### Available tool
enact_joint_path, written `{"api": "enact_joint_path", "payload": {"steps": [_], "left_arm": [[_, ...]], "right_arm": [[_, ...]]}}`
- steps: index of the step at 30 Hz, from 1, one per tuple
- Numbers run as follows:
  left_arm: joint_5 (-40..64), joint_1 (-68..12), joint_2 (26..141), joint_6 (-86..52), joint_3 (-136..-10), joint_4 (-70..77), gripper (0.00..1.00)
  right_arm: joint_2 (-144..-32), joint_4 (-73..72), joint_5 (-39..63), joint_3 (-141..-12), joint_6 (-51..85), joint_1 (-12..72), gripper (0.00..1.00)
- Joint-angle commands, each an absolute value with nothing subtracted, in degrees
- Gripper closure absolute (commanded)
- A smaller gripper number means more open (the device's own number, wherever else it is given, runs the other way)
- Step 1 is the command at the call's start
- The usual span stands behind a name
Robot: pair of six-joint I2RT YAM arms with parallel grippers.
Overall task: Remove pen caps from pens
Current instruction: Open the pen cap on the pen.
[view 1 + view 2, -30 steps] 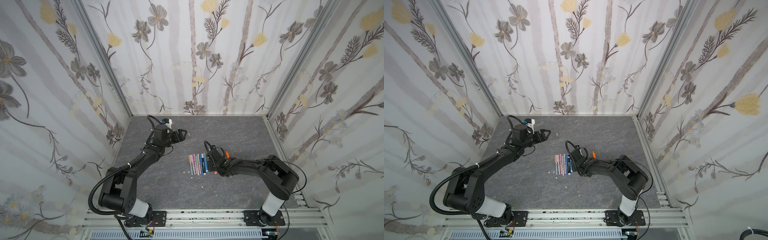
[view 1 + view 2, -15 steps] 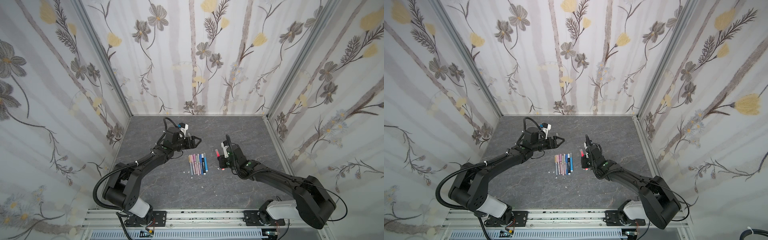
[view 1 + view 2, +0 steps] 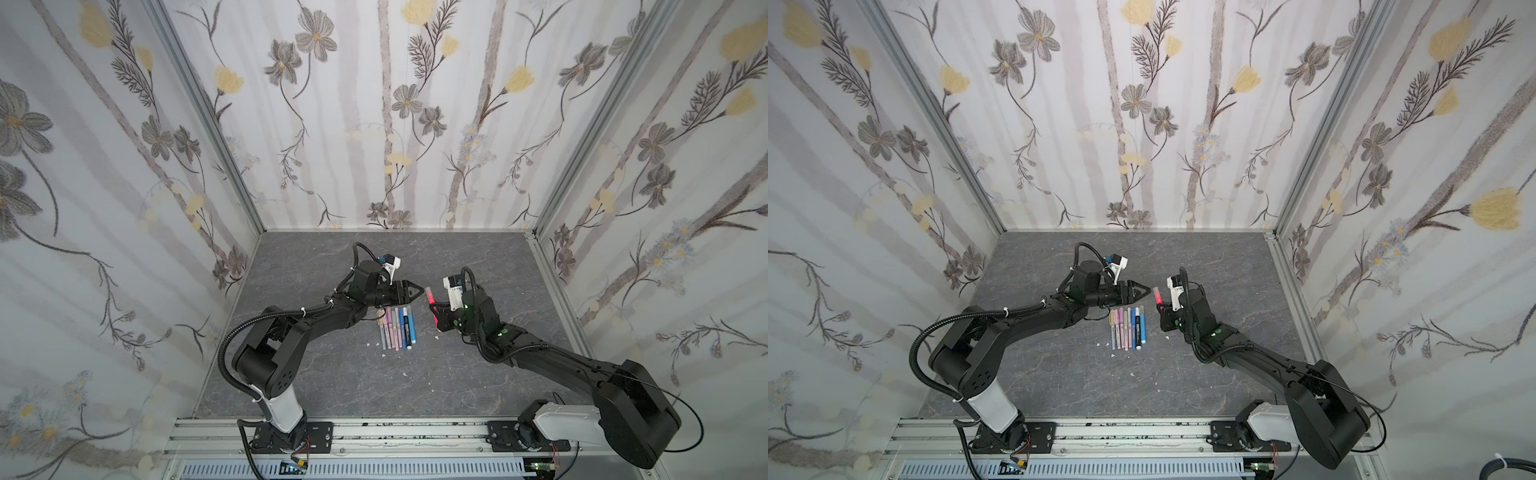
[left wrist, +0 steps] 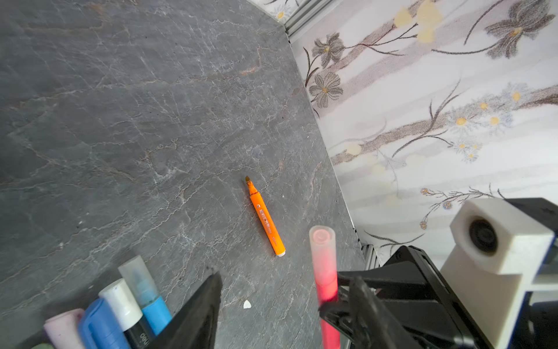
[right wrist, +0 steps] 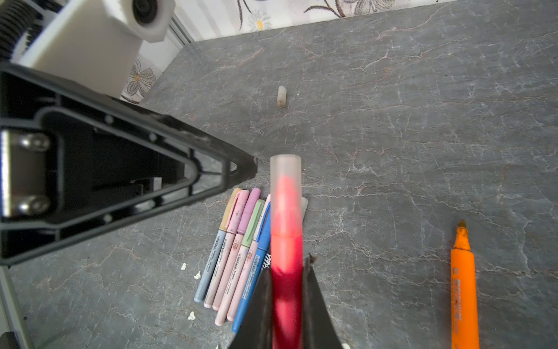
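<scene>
Above the middle of the grey table point(image 3: 332, 374), just right of the row of pens point(image 3: 397, 328): red pen point(image 5: 286, 235) pinched by its barrel in the right gripper point(image 5: 288, 266), lifted off the surface, frosted cap point(image 5: 285, 172) on and pointing toward the far side; left gripper point(image 3: 419, 289) level with that cap, tip just beside it, jaws apart, gripping nothing. Down on the table: several capped pens side by side in the row; orange pen point(image 4: 265, 220) uncapped, alone farther right; pale loose cap point(image 5: 281, 96) lying apart from the row.
</scene>
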State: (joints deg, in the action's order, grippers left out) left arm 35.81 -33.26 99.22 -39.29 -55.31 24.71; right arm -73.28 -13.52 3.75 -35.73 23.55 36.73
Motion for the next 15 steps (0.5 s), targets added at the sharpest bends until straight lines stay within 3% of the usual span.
{"api": "enact_joint_path", "payload": {"steps": [1,15], "left_arm": [[36.3,-34.1,100.5,-41.0,-56.9,28.7,0.36],[36.1,-35.6,104.1,-41.5,-59.7,28.9,0.59]], "right_arm": [[-74.0,-16.5,4.8,-36.5,23.6,36.8,0.98],[-75.6,-17.6,5.5,-37.6,24.0,36.7,0.98]]}}
